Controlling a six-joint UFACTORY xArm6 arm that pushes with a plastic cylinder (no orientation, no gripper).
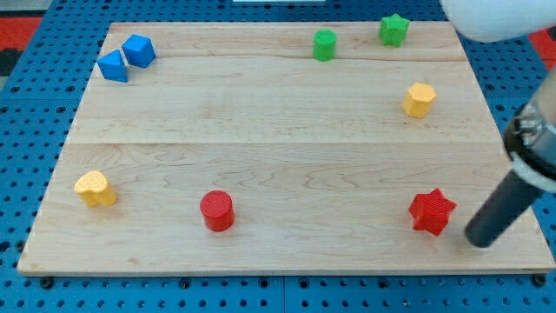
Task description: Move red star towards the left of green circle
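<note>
Red star (pixel 433 211): small rigid block, likely light, should slide freely; low on the board (pixel 261 139), far down-right of the green circle (pixel 324 44).
Contact: push its right-hand points.
My tip (pixel 479 238): just right of the star, apart; a bare rod, no pincer to open or close.
Surface: smooth wood, open path up-left.
</note>
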